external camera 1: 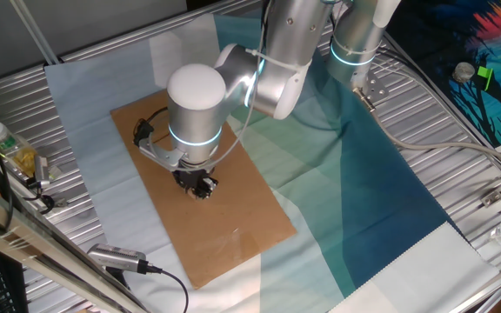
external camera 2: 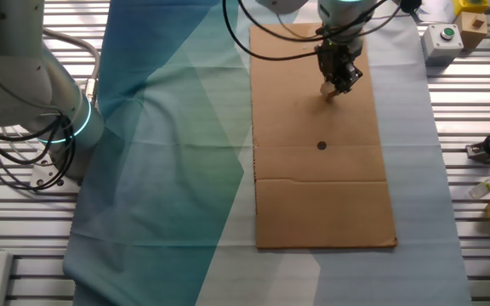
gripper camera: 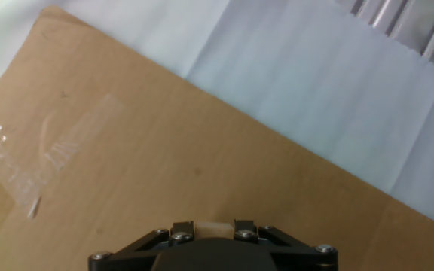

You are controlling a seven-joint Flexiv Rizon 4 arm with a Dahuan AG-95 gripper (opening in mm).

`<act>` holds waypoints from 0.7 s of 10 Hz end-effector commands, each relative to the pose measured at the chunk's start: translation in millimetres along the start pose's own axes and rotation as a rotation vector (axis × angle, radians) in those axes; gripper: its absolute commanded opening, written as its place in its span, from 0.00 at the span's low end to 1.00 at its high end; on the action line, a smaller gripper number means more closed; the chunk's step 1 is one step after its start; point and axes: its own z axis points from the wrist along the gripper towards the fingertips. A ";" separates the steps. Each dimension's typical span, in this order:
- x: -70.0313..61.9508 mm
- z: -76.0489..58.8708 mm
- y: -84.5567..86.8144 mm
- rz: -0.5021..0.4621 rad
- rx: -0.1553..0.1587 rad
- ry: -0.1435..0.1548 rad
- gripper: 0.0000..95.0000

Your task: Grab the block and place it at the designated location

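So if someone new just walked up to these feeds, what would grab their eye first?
Probably the gripper, low over the far part of the brown cardboard sheet, with the small tan block pinched between its fingers in the hand view. Next is the black dot, alone in the middle of the sheet and nearer than the gripper. The teal-and-white cloth beside the sheet also stands out.

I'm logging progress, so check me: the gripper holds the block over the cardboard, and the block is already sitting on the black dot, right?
Not quite. The gripper does hold the block over the cardboard, but the block is not on the black dot. The other fixed view shows the dot bare, well apart from the gripper. The hand view shows the block between the fingers.
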 end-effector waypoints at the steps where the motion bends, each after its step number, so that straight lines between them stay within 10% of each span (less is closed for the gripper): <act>1: -0.4 1.1 -4.6 0.001 0.000 -0.004 0.00; 7: 32.2 -12.5 -46.3 -0.070 -0.019 -0.003 0.00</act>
